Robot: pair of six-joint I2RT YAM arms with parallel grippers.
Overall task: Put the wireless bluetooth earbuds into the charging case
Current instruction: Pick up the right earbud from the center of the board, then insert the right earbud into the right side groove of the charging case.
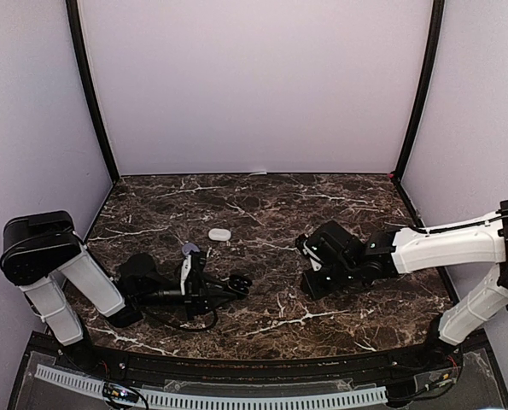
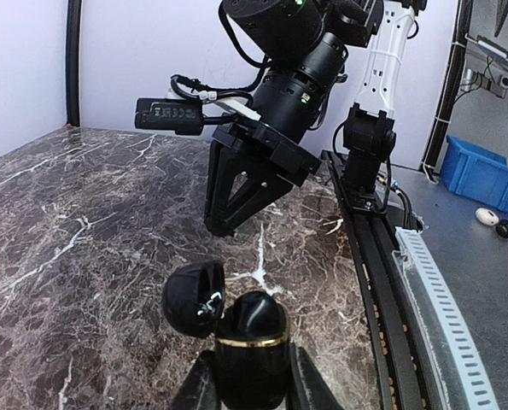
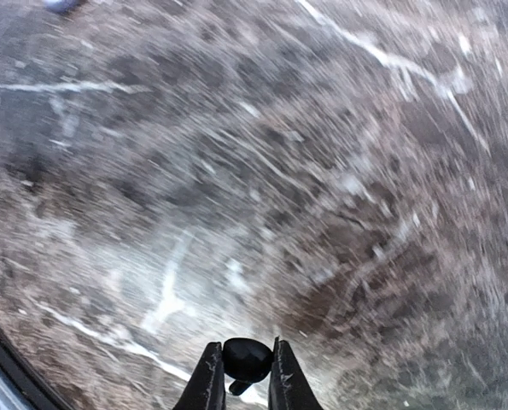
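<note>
A black charging case (image 2: 252, 329) with a gold rim stands upright between my left gripper's (image 2: 252, 363) fingers, which are shut on its body. Its lid (image 2: 194, 299) hangs open to the left. From above, that case (image 1: 239, 282) and the left gripper (image 1: 226, 286) sit left of the table's centre. My right gripper (image 3: 247, 363) is shut on a dark earbud (image 3: 247, 357), held just above the blurred marble. In the top view the right gripper (image 1: 310, 284) points down, to the right of the case and apart from it. The left wrist view has the right gripper (image 2: 225, 226) just beyond the case.
A white pebble-shaped case (image 1: 218, 234) and a small purple item (image 1: 189, 248) lie behind the left gripper on the marble table (image 1: 262, 201). Off the table's edge, the left wrist view shows a blue bin (image 2: 484, 175) and small white (image 2: 487, 216) and dark (image 2: 505, 228) objects.
</note>
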